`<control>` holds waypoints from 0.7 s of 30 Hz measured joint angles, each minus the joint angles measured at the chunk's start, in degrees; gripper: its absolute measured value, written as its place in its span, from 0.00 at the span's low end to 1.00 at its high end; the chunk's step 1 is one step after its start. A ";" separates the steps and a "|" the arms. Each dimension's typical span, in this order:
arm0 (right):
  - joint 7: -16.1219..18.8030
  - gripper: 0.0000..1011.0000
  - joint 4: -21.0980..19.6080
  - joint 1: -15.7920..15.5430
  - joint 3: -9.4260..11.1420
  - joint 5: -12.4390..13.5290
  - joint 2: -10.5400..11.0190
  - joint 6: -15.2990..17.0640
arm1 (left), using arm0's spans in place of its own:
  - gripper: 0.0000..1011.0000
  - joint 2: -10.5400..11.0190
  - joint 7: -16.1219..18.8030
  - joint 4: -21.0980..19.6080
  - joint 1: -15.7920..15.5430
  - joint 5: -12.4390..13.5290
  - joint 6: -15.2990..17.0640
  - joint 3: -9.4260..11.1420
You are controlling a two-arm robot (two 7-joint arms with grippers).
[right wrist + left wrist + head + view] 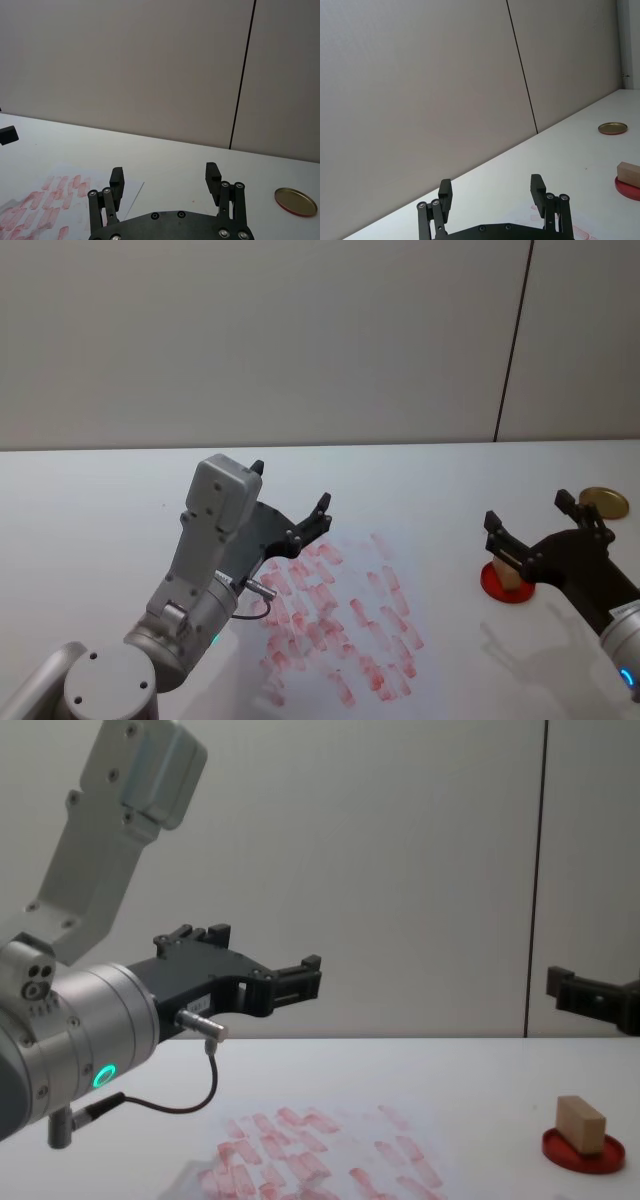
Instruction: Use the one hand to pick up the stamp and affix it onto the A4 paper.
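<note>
Head view, right side: right gripper (528, 510), blue ring (628, 677) at its wrist, spread wide and clasping nothing, poised over the stamp (512, 575). Seen from the chest view, well above that stamp (581, 1123) rather than touching it, with one black fingertip (560, 985) reaching in from the right edge. Stamp itself: a light wooden block lying on the round red ink pad (490, 583), right of the A4 paper (340, 630) and apart from it. Just beyond, toward the far right of the white table (100, 500), a flat golden lid (604, 502). From the right wrist view, the same wide spread between the fingers (117, 176), bare table between them, paper edge (50, 210) to one side and lid (296, 201) to the other. On the left: left gripper (290, 487), green ring (104, 1074) on its wrist, likewise wide open and empty, held in the air over the far left corner of the paper (320, 1150). Sheet covered in pinkish-red rectangular marks, flat on the table. In the left wrist view, stamp (628, 173) on pad (625, 187), far off.
</note>
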 joint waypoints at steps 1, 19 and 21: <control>0.00 0.99 0.00 0.00 0.00 0.00 0.00 0.00 | 0.98 0.00 0.00 0.00 0.00 0.00 0.00 0.00; 0.01 0.99 -0.04 -0.13 0.03 0.21 0.14 -0.24 | 0.98 0.00 0.00 0.00 0.00 0.00 0.00 0.00; 0.01 0.99 -0.04 -0.13 0.03 0.21 0.14 -0.24 | 0.98 0.00 0.00 0.00 0.00 0.00 0.00 0.00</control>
